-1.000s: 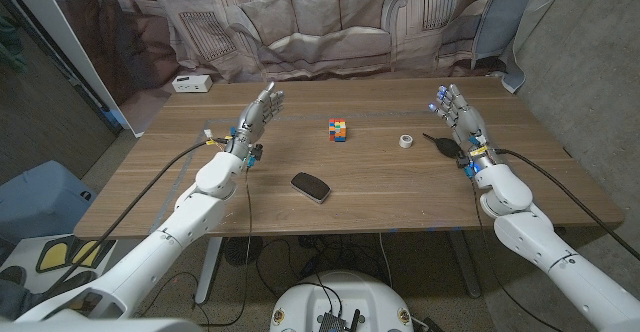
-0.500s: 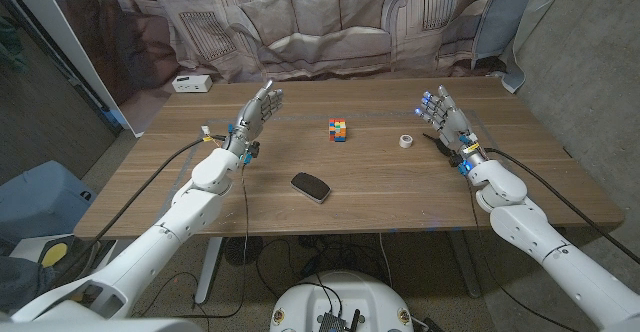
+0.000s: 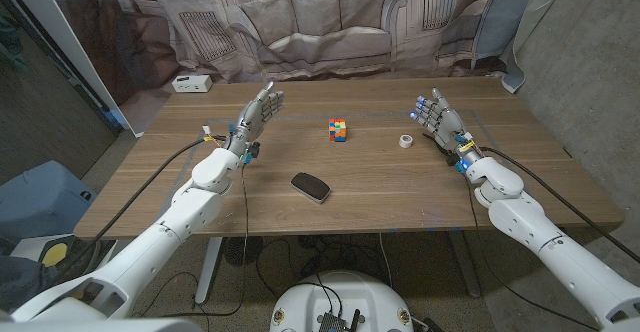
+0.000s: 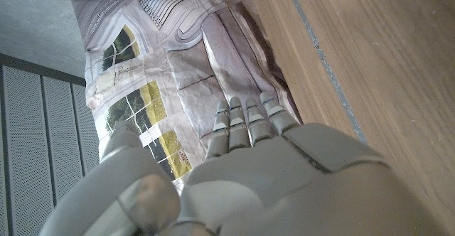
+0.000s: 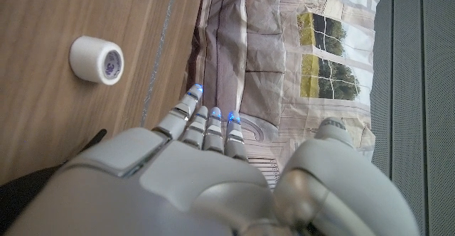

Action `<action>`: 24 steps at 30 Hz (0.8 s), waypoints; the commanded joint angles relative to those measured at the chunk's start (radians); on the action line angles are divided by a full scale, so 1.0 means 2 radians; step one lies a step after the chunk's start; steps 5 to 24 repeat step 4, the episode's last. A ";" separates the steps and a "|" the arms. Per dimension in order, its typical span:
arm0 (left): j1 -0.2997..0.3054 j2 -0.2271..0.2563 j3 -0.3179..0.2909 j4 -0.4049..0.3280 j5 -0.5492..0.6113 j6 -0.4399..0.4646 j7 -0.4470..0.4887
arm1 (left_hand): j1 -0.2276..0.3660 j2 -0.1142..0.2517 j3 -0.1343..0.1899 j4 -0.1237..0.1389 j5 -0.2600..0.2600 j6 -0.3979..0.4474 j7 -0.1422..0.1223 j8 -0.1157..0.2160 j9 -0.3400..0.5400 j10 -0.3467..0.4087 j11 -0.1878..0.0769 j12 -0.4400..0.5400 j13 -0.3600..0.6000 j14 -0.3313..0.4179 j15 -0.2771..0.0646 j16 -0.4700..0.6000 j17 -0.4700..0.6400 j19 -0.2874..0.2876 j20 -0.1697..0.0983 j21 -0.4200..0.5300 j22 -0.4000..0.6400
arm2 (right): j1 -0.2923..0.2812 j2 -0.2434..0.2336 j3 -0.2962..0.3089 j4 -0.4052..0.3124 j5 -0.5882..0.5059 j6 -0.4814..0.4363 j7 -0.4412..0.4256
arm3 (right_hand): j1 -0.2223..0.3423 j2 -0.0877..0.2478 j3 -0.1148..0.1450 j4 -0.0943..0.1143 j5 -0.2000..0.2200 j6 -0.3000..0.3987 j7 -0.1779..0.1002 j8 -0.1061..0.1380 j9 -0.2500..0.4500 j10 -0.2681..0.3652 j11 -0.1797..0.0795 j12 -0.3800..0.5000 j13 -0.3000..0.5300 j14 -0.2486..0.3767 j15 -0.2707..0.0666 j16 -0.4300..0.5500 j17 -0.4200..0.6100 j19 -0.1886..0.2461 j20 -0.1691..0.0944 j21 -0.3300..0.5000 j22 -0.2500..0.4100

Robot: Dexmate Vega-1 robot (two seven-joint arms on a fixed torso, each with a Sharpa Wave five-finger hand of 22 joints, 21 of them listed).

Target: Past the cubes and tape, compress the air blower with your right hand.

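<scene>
Since a second ago the right robot hand has been shifted toward frame left and slightly down in the head view, so that it is now seen over the blower's bulb, just right of the tape. Nothing else on the tabletop appears to have been moved.

The blower is mostly hidden: in the right wrist view only a dark rounded mass and a thin black tip are seen at the lower left of the frame, beside the back of the right robot hand. In the head view it is mostly covered by that hand, at right of centre.

A blower of this kind is judged to be light, soft and springy, with a rubbery bulb that yields under pressure and recovers. The bulb's widest part should be taken between thumb and fingers; the narrow nozzle is stiffer and would likely slip or roll away.

The right robot hand is seen open, fingers extended and slightly apart, nothing gripped; whether the blower is touched cannot be told. The left robot hand is held open too, at upper left of centre, well apart from the cube and empty.
</scene>
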 commanded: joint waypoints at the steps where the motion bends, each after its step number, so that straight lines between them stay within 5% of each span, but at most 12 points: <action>1: 0.000 0.001 0.000 0.008 -0.007 0.001 -0.009 | 0.000 0.003 0.001 -0.002 -0.002 0.000 0.001 0.002 0.002 -0.002 -0.002 0.001 0.001 -0.003 0.001 0.002 0.001 -0.002 0.003 0.002 0.002 | 0.011 -0.003 -0.010 -0.001 -0.013 -0.025 -0.013 | -0.005 0.001 -0.002 0.000 0.002 0.004 0.002 0.004 0.001 0.007 -0.006 0.005 0.000 0.004 -0.001 0.005 0.001 0.000 0.002 0.002 0.000; 24: -0.001 -0.001 0.001 0.014 -0.011 -0.001 -0.015 | 0.000 0.003 0.001 -0.002 -0.002 0.000 0.001 0.003 0.002 -0.002 -0.003 0.002 0.001 -0.004 0.001 0.002 0.001 -0.003 0.004 0.002 0.002 | 0.011 -0.006 -0.011 -0.007 -0.017 -0.031 -0.020 | -0.006 0.002 -0.002 0.000 0.002 0.006 0.002 0.004 0.001 0.009 -0.004 0.006 0.000 0.006 -0.001 0.006 0.001 0.000 0.002 0.002 0.000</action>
